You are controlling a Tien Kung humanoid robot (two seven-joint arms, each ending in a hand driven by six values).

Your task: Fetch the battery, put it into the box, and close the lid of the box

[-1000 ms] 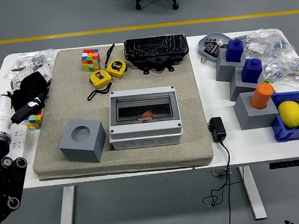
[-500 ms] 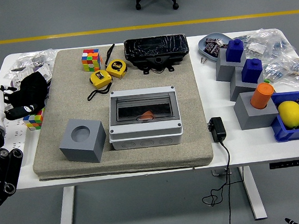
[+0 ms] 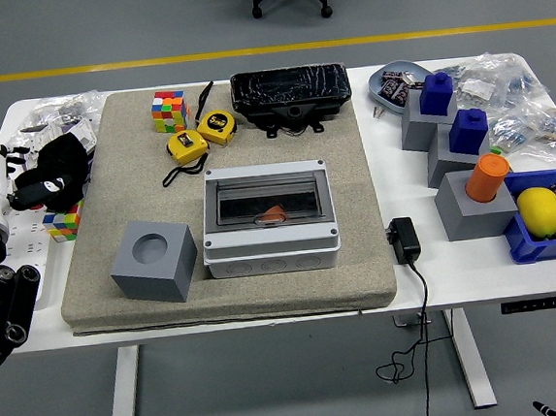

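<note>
My left hand sits at the table's left edge — fingers spread, at a black fabric item. The battery lies inside the box, lid down — long axis left-right. No legible writing.

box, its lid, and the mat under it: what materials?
Box: looks like light grey moulded plastic, matte, with corner screw recesses. Lid: smoky see-through plastic, glossy; an orange item shows through. Mat: beige felt or foam, with a fuzzy surface and soft edges.
</note>
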